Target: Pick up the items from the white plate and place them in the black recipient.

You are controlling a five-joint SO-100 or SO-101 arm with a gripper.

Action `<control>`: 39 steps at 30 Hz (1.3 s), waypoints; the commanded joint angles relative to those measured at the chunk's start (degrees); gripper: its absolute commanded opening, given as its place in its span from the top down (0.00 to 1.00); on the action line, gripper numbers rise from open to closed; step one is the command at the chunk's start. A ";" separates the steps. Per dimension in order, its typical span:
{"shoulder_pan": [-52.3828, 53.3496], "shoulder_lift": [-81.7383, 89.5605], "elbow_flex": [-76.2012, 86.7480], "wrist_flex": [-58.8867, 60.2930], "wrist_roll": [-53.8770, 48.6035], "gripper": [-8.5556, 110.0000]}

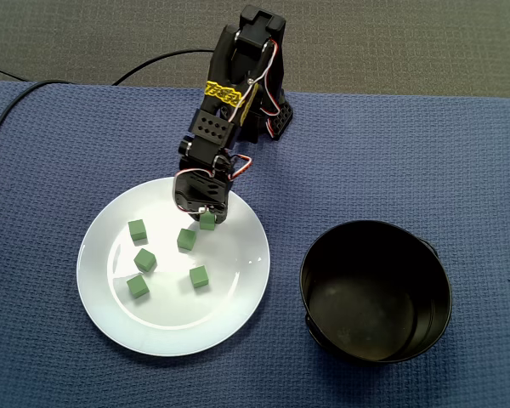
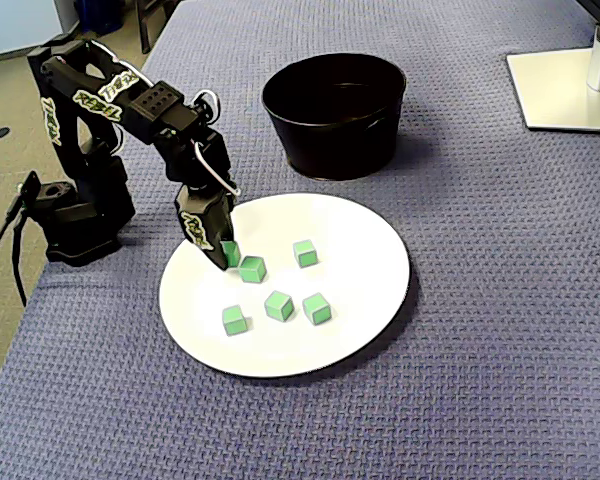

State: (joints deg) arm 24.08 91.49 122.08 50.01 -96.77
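Green on every face, six small cubes [image 1: 144, 259] with crisp edges and a dull finish sit on the white plate [image 1: 110, 327]. In a fixed view from above, the plate lies on the left of the blue woven cloth [image 1: 408, 144]. The black pot [image 1: 446, 289] stands to its right, apart from the plate, round and deep with nothing showing inside.

Five of the cubes lie loose and separate over the left and middle of the plate. The gripped cube [image 1: 207, 221] is at the plate's far side, under the tip of the black arm [image 1: 225, 127]. The gripper [image 1: 206, 214] points down at it, and its jaws look closed onto that cube. The cube still rests on the plate.

In a fixed view from the side, the gripper [image 2: 223, 258] is at the plate's left edge with the gripped cube [image 2: 231, 252] half hidden behind a finger. Another cube [image 2: 253, 268] lies just right of it. The pot [image 2: 330, 140] stands beyond the plate [image 2: 380, 290]. A white stand [image 2: 565, 90] sits at the far right.
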 commanded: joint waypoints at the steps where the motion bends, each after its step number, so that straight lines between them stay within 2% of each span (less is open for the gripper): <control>1: -0.44 0.97 0.35 -1.67 1.67 0.93; 8: -0.53 4.66 0.53 -1.14 4.48 0.93; 13: -0.97 15.56 -8.00 13.36 13.18 0.93; 17: -6.33 25.75 -19.42 22.59 30.67 0.93; 22: -19.42 30.41 -37.44 23.91 57.83 0.93; 26: -31.38 26.19 -50.80 22.94 71.10 0.93; 30: -42.71 15.12 -58.62 22.94 77.26 0.93; 33: -47.46 4.48 -59.15 20.48 77.08 0.93; 39: -49.48 -12.13 -57.39 14.41 77.61 0.93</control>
State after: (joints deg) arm -23.99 86.13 66.71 66.88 -20.39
